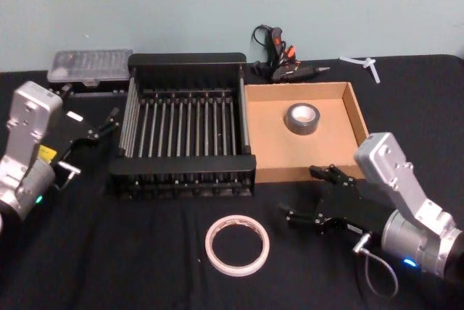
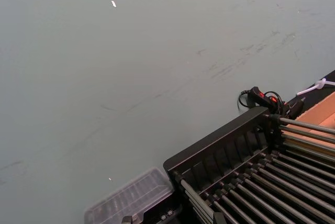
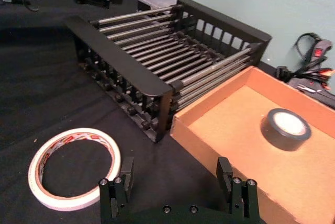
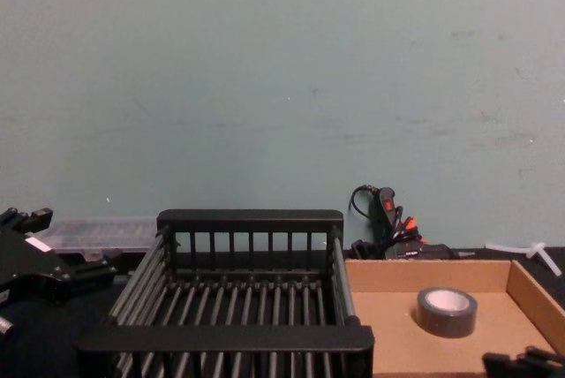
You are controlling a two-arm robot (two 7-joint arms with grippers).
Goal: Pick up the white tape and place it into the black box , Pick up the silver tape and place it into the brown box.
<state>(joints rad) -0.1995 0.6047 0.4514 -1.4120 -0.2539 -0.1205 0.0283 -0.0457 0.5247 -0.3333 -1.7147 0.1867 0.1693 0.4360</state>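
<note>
The white tape [image 1: 264,246] lies flat on the black table in front of the black box [image 1: 185,60]; red print shows on its inner face [image 3: 114,156]. My right gripper [image 1: 301,193] hovers open just right of it, near the brown box's front wall, fingers [image 3: 123,177] spread with nothing between them. The silver tape [image 1: 301,119] sits inside the brown box [image 1: 268,151], also seen from the wrist [image 3: 285,128] and chest [image 4: 446,310]. Nothing lies on the bars of the black box [image 3: 120,62]. My left gripper [image 1: 90,107] stays open at the crate's left side.
A clear plastic case [image 1: 87,67] lies behind the left gripper. A black and orange glue gun [image 1: 279,56] with its cord sits behind the brown box, and a white plastic piece [image 1: 362,64] lies at the back right. The two boxes touch side by side.
</note>
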